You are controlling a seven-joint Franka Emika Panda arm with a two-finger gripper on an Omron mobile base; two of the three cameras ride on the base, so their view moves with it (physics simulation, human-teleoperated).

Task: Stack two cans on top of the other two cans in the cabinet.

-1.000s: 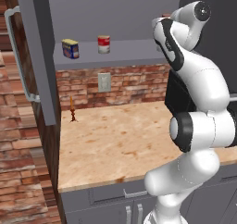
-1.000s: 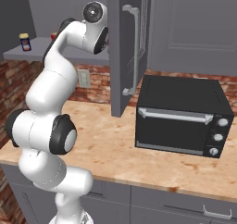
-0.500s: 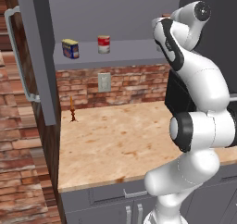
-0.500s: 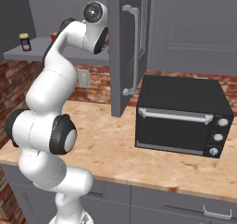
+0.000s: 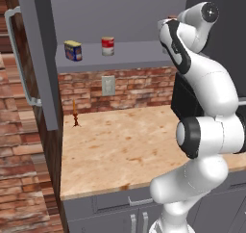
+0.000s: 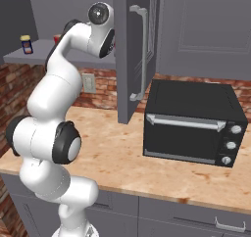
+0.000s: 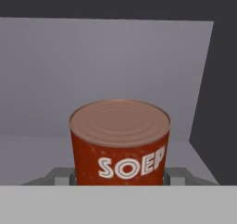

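The orange-red can (image 7: 120, 142) is upright in the air above the cabinet shelf (image 7: 32, 156) squarely between the jaws, long axis vertical, one grey finger (image 7: 59, 176) showing at each flank, apparently clamped on it though contact itself is hidden.

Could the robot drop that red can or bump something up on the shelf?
Maybe. The gripper squeezes the red can low down, so the can could tip when set on another can. The red-and-white can has a small top, so a stack there might wobble. The blue can stands near it on the shelf and could get knocked.
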